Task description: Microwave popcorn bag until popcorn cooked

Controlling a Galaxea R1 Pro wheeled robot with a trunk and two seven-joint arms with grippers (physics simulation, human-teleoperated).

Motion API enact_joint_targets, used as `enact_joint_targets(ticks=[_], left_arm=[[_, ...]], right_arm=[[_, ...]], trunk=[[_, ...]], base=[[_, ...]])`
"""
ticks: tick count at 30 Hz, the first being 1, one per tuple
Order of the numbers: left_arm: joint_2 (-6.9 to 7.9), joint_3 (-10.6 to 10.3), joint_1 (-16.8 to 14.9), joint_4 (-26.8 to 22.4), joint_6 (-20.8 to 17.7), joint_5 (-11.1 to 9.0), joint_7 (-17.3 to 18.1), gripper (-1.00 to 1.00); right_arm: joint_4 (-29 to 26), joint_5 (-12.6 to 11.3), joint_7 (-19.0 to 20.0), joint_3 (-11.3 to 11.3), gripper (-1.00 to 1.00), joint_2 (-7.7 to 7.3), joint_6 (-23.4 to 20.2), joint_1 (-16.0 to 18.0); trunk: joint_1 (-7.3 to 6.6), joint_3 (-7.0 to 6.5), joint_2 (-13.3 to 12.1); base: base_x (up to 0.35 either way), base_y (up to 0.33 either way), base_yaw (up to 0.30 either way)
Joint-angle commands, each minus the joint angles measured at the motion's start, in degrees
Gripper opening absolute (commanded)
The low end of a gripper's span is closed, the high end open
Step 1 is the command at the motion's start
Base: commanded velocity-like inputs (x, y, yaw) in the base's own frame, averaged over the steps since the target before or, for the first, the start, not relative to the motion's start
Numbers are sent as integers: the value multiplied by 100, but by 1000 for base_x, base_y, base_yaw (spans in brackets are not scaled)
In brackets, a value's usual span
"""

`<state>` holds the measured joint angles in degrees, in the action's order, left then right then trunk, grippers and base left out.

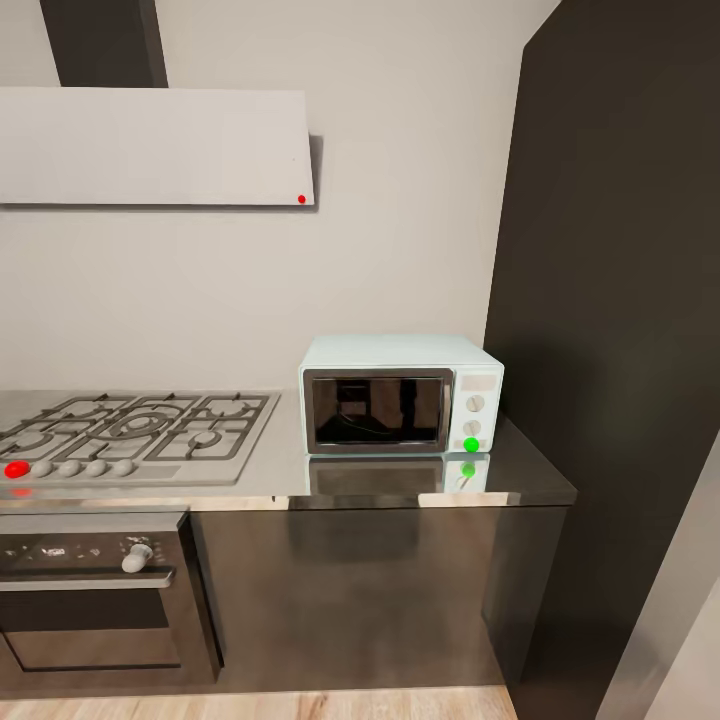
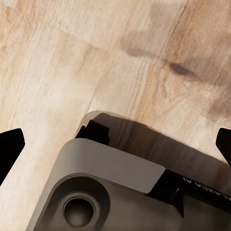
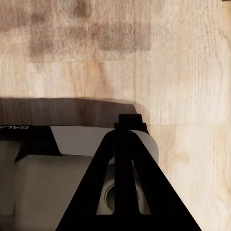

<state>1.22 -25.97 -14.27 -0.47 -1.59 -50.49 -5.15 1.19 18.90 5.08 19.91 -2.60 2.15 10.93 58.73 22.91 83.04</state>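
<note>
The left gripper (image 2: 115,144) hangs spread wide and the right gripper (image 3: 126,159) pinched shut, both empty above the wooden floor (image 2: 72,57) and the robot's grey base (image 2: 106,192). Up on the steel countertop (image 1: 290,480), the mint microwave (image 1: 400,395) sits door closed, its light (image 1: 471,444) green, beside the gas hob (image 1: 135,430).

You're facing a grey, reflective worktop (image 1: 400,487) set over dark cabinet fronts and running up to a pale wall. On its right part the mint-blue microwave (image 1: 402,394) stands near the wall, door shut, its round light showing green and mirrored in the steel just in front. To its left, close by, a gas hob (image 1: 130,432) is set into the surface, with a row of knobs along its front edge, the leftmost one red. Below you, pale wooden floor (image 2: 57,62) carries the robot's grey base (image 2: 106,192).
</note>
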Motion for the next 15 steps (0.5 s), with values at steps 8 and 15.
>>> enact_joint_targets(ticks=[8, 15], left_arm=[[1, -48, -5, -5, -17, -40, -21, 100], [1, -48, -4, -5, -17, -40, -21, 100]], right_arm=[[13, 44, 14, 49, -100, -3, 22, 6], [13, 44, 16, 49, -100, -3, 22, 6]], trunk=[[0, 6, 3], [0, 6, 3]], base=[[0, 0, 0], [0, 0, 0]])
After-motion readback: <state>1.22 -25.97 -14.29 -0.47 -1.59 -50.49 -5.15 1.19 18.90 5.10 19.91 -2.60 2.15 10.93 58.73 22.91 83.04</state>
